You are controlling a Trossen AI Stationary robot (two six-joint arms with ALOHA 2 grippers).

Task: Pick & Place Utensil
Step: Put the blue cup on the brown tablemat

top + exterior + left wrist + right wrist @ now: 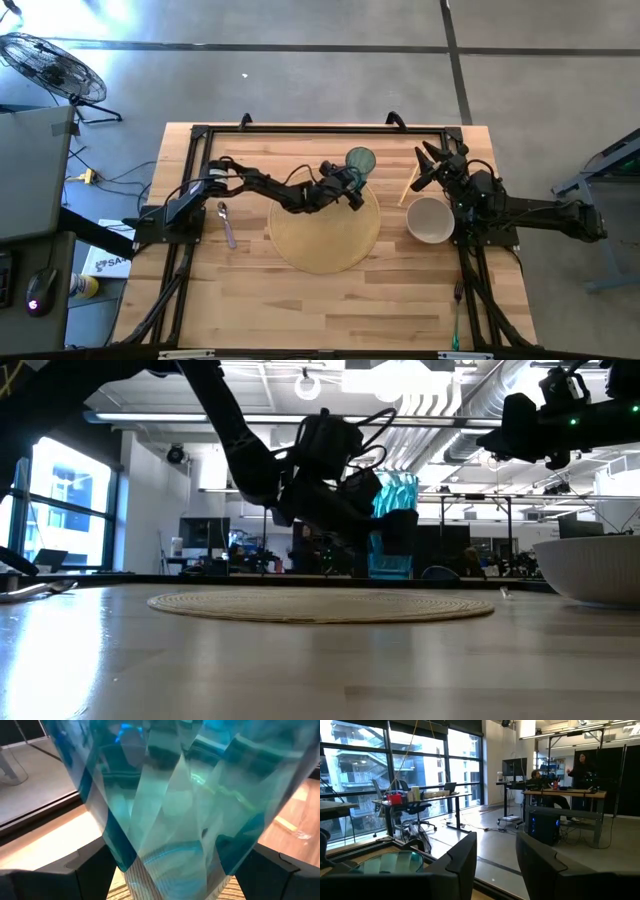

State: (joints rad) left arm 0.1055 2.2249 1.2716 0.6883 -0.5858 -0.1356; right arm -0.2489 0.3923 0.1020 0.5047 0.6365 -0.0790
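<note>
Left gripper (352, 185) clamps faceted teal translucent glass (361, 160) above round woven placemat (325, 228); slick facets might slip. Right gripper (432, 163) idle, jaws apart.

No readable text, label, brand, number or sign anywhere on the table.

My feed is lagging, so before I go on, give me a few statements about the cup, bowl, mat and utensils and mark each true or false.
1. The left gripper is shut on the blue cup. True.
2. The cup stands on the mat. False: the low view shows it lifted off the table, above the mat's far edge.
3. The white bowl sits on the mat. False: it is on bare wood to the mat's right.
4. The right gripper holds nothing. True: it is open beyond the bowl.
5. A spoon lies left of the mat. True.
</note>
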